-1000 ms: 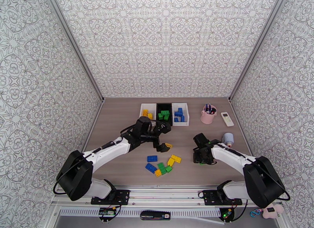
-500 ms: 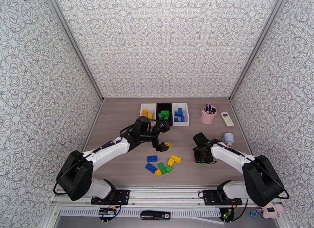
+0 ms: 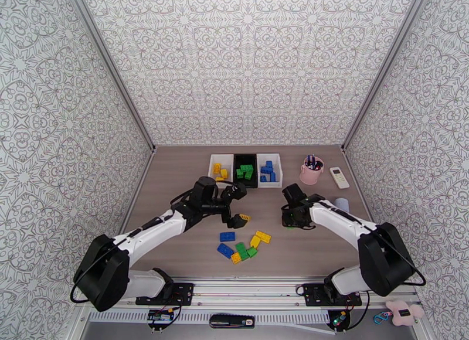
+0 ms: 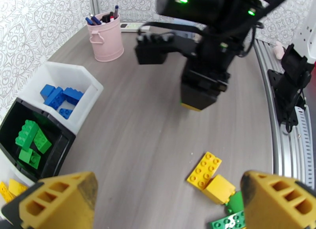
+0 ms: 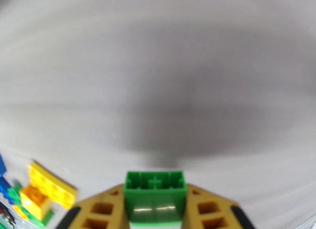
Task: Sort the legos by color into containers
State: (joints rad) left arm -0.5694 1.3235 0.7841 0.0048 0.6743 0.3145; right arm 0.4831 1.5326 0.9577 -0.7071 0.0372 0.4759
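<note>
1. Right gripper (image 5: 155,204): the jaws are closed on a green brick (image 5: 155,186), one yellow finger (image 5: 103,210) pressed against each side. The brick is bright green and rectangular. The face turned away from the wrist shows moulded ribs, and the side facing the camera is glossy. It is held clear of the grey table (image 5: 158,68).

2. In the top view the right gripper (image 3: 288,221) is on the near side of the bins and to the right of the loose bricks (image 3: 243,245).

3. Left gripper (image 4: 168,186): the jaws are wide apart and nothing is between them. In the top view the left gripper (image 3: 237,219) hangs just beyond the loose bricks.

4. The loose bricks form a small cluster of blue, yellow and green pieces, several of them touching.

5. Three bins stand side by side at the far end of the table:
   - left white bin (image 3: 212,159): yellow bricks
   - black bin (image 3: 245,156): green bricks
   - right white bin (image 3: 279,174): blue bricks

6. A pink cup (image 3: 311,172) with pens and a white remote (image 3: 339,177) stand to the right of the bins
</note>
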